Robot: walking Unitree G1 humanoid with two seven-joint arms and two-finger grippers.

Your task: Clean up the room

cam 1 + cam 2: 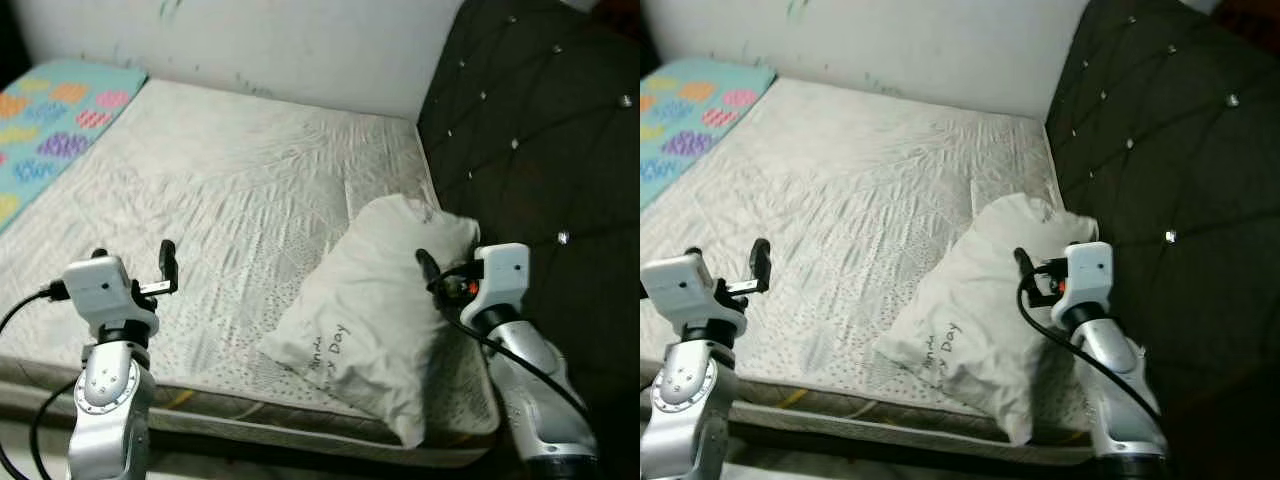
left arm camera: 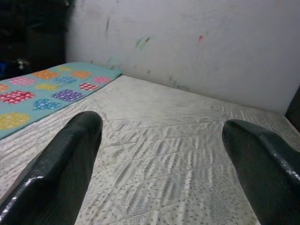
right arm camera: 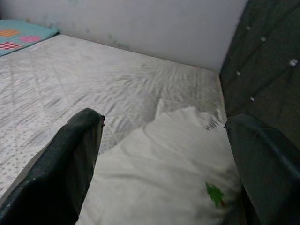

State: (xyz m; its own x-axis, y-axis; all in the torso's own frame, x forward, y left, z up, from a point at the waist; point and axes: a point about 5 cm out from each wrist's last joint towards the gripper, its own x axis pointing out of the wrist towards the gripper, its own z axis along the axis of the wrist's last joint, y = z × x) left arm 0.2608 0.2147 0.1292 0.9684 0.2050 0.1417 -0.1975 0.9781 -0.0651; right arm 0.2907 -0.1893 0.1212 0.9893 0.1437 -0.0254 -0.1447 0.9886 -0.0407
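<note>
A white pillow (image 1: 365,315) with dark lettering lies crumpled on the near right corner of the bare quilted mattress (image 1: 230,190), close to the headboard. My right gripper (image 1: 425,265) hovers open just over the pillow's right side. In the right wrist view its two black fingers (image 3: 70,164) are spread apart with the pillow (image 3: 168,159) below and nothing between them. My left gripper (image 1: 166,268) is held open above the mattress's near left edge. Between its fingers the left wrist view has bare mattress (image 2: 159,154).
A dark tufted headboard (image 1: 540,130) stands along the right side of the bed. A white wall (image 1: 280,40) runs behind it. A turquoise blanket (image 1: 45,125) with coloured patches lies at the far left. The mattress's front edge (image 1: 250,410) is close to my body.
</note>
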